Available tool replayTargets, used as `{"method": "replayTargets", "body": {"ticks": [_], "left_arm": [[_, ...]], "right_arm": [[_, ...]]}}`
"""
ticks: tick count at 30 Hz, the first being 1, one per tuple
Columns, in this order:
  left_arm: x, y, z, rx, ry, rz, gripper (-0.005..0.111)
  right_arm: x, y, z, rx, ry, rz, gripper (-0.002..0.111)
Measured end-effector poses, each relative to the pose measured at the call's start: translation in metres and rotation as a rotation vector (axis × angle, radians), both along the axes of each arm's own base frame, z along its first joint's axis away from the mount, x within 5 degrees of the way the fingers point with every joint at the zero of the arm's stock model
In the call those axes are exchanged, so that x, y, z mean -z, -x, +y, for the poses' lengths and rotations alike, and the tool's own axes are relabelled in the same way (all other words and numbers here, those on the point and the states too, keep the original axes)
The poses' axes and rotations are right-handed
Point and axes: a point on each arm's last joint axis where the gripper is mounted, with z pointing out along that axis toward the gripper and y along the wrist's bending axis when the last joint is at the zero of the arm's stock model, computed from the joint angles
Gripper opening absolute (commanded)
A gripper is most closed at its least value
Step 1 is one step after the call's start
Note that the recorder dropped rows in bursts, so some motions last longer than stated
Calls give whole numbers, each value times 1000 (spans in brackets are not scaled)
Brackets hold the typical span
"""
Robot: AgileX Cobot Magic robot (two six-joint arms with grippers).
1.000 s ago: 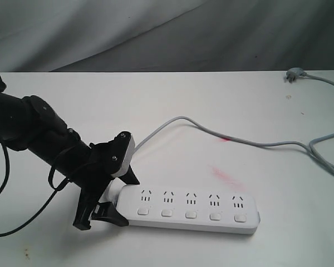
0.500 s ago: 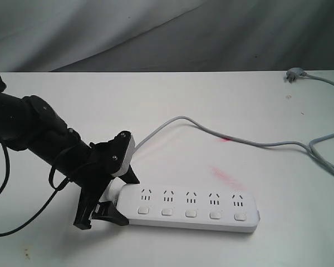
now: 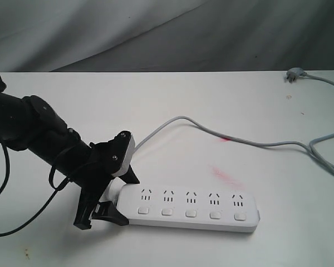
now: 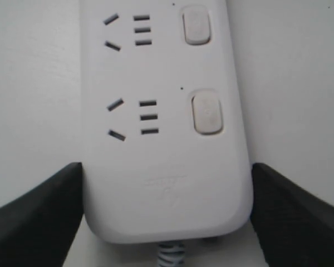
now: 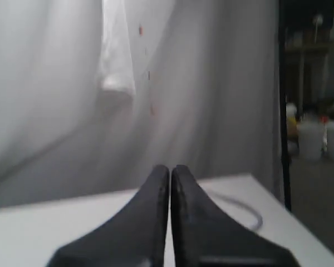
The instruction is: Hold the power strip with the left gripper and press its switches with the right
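The white power strip (image 3: 192,208) lies flat on the white table (image 3: 211,94), near the front edge. Its switches (image 3: 190,213) run in a row below the socket groups. My left gripper (image 3: 125,200) is shut on the strip's cord end. In the left wrist view its black fingers (image 4: 50,206) press both long sides of the power strip (image 4: 164,139), and two switches (image 4: 207,112) show there. My right gripper (image 5: 170,169) is out of the exterior view. In the right wrist view it is shut with nothing between its fingers, and it hangs above the table facing the curtain.
The grey-white cord (image 3: 239,140) loops from the strip's left end across the table to the right edge. Its plug (image 3: 294,75) lies at the far right corner. A red smear (image 3: 225,175) marks the table behind the strip. A grey curtain (image 3: 156,33) hangs behind.
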Motion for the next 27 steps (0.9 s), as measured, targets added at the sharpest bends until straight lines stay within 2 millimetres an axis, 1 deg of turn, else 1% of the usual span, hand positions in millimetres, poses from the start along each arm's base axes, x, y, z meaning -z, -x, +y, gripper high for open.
{"method": "replayTargets", "body": {"ticks": [4,8,10,12,15,18,19,22,24,27], "left_arm": [[0,0,0,0,0,0,0],[0,0,0,-1,1,0,0],[0,0,0,-1,1,0,0],[0,0,0,-2,1,0,0],[0,0,0,-2,1,0,0],[0,0,0,-3,1,-1,0],[0,0,0,-3,1,-1,0],[0,0,0,-3,1,-1,0],[0,0,0,-3,1,-1,0],[0,0,0,-3,1,-1,0]], "right_arm": [[-27,8,-3,34,-1,-317,2],[-50,25,-5,61,-14,-633,2],[-58,29,-8,65,-76,-697,1],[-63,25,-9,46,-168,-590,0],[-67,11,-4,3,-195,-326,0],[-72,-13,-4,-11,-207,-113,0],[-78,-20,-5,-13,-206,-73,0],[-95,-54,-7,-32,-222,103,0],[-111,-79,-9,-48,-207,204,0],[-133,-115,-9,-89,-149,299,0]]}}
